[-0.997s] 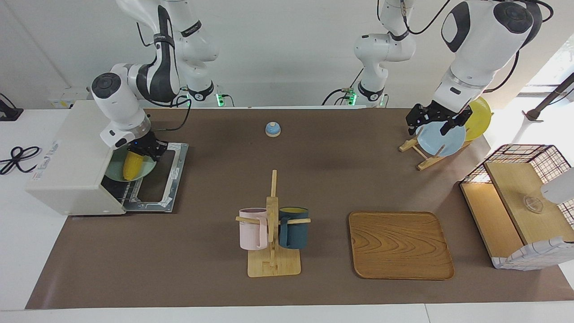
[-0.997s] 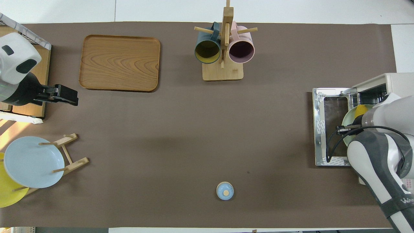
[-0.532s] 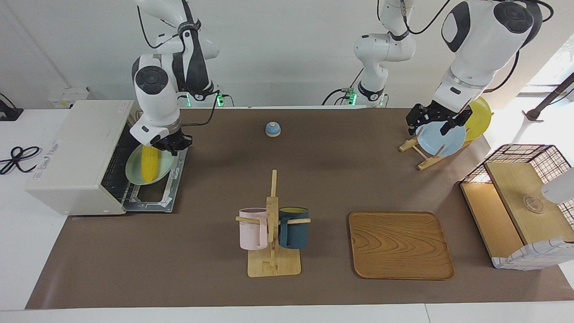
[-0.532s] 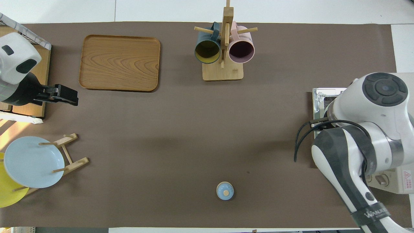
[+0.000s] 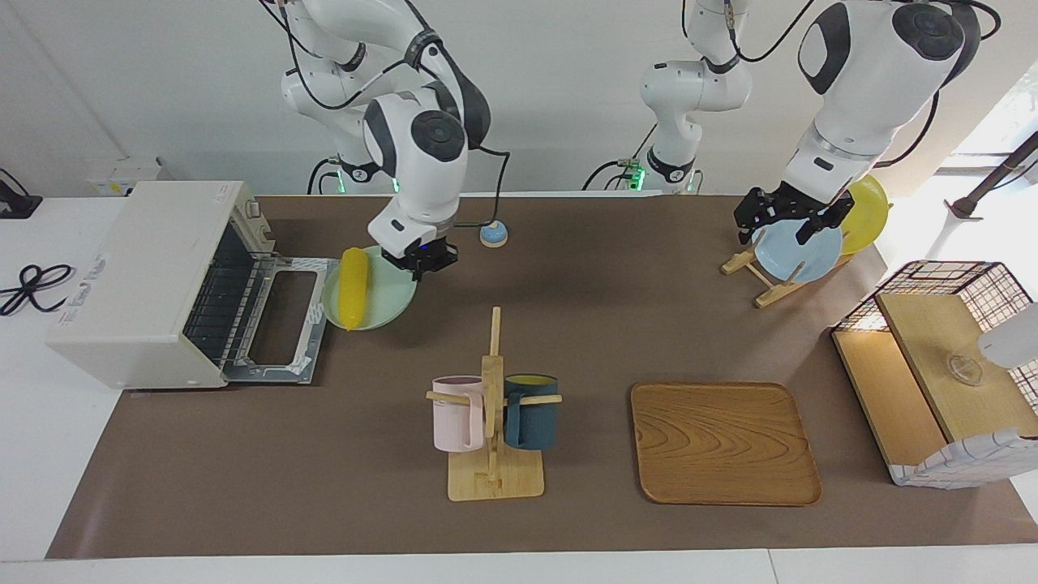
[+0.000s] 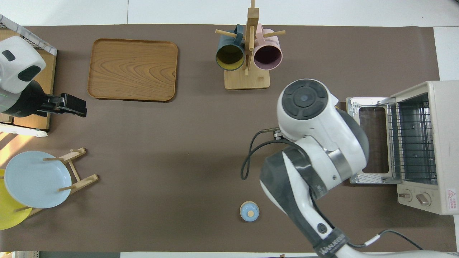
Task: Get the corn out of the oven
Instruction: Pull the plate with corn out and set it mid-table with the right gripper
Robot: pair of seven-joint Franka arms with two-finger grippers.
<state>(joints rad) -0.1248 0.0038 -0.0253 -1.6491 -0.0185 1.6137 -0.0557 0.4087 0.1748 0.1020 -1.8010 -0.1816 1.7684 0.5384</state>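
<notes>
The yellow corn [image 5: 353,277] lies on a pale green plate [image 5: 388,298]. My right gripper [image 5: 419,263] is shut on the plate's rim and holds it over the table, just outside the oven's open door [image 5: 280,324]. The off-white oven [image 5: 138,276] stands at the right arm's end of the table with its wire rack bare; it also shows in the overhead view [image 6: 426,143]. In the overhead view my right arm covers the plate and corn. My left gripper [image 5: 782,221] waits, open and empty, over the table between the plate rack and the wooden tray.
A mug rack [image 5: 493,405] with a pink and a dark blue mug stands mid-table. A wooden tray [image 5: 724,442] lies beside it. A small blue bell [image 5: 493,234] sits near the robots. A blue plate [image 5: 799,251], a yellow plate [image 5: 869,209] and a wire-and-wood basket [image 5: 941,365] are at the left arm's end.
My right gripper has pulled the green plate with the corn out of the oven, past the open door and toward mid-table. The left arm has not moved.
</notes>
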